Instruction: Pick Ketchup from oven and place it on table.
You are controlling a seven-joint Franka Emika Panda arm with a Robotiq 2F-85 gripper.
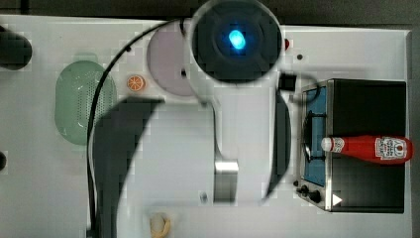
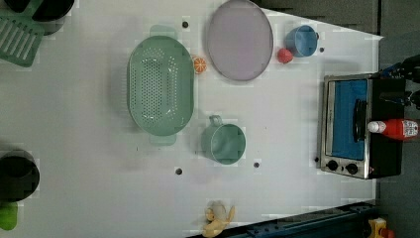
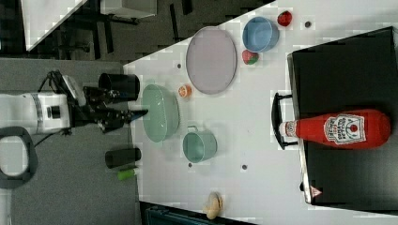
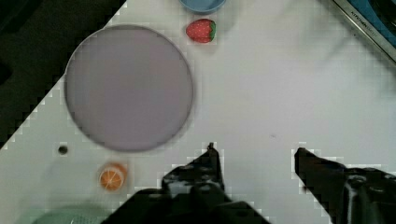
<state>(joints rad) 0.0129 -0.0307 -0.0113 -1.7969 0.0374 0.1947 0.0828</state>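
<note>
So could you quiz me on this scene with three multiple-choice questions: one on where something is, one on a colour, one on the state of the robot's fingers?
1. Where is the ketchup?
A on top of the oven
B on the plate
C in the colander

2. What colour is the round plate?
A green
B lilac
C black

3. How are the fingers?
A shut on the ketchup
B open, holding nothing
C shut on a strawberry

Answers: 1 A, it lies on the oven's black top. 2 B, lilac. 3 B, bare table shows between them.

One ketchup (image 3: 342, 129), one oven (image 3: 345, 117), two strawberries (image 3: 250, 57), two cups (image 3: 199, 146), one plate (image 3: 211, 60).
</note>
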